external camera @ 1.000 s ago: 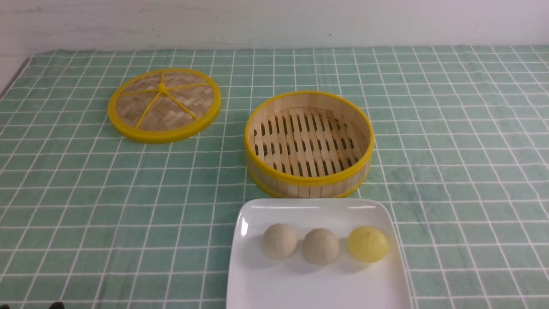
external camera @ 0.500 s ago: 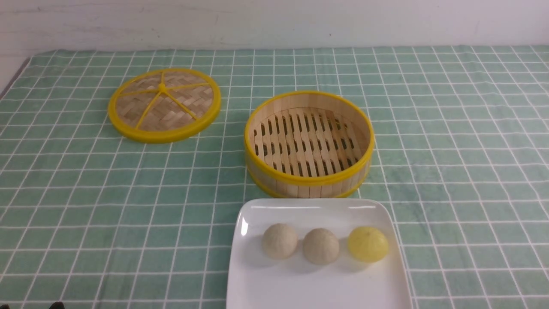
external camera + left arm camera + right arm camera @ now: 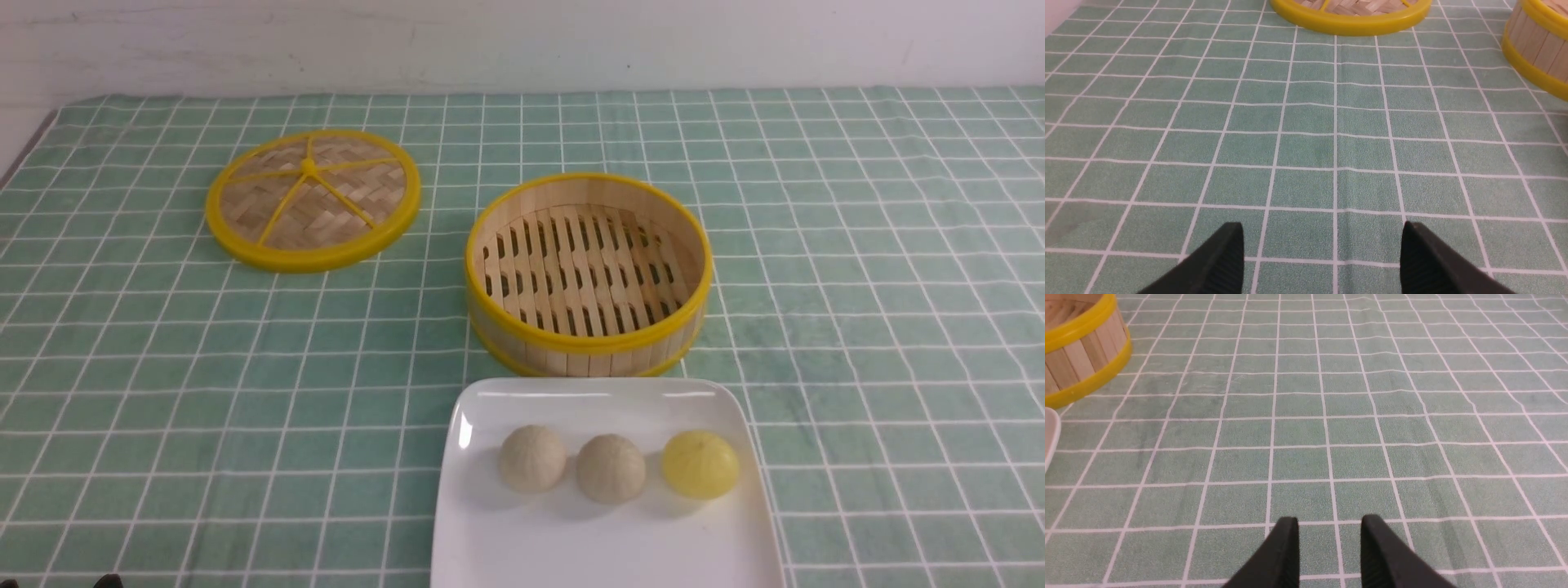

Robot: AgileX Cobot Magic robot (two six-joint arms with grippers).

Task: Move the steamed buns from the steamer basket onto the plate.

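Both black pincers, left gripper (image 3: 1321, 261) spread wide, right gripper (image 3: 1329, 549) partly apart, hold nothing; three round buns (image 3: 611, 468) sit on the glossy white square plate (image 3: 490, 539): just keep clear

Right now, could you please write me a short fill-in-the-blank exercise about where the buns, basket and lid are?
1. All ____ steamed buns sit in a row on the plate.
2. The steamer basket holds ____ buns.
3. At the row's right end lies the ____ bun.
4. The lid lies flat on the tablecloth to the basket's ____.

Missing words: three; no; yellow; left
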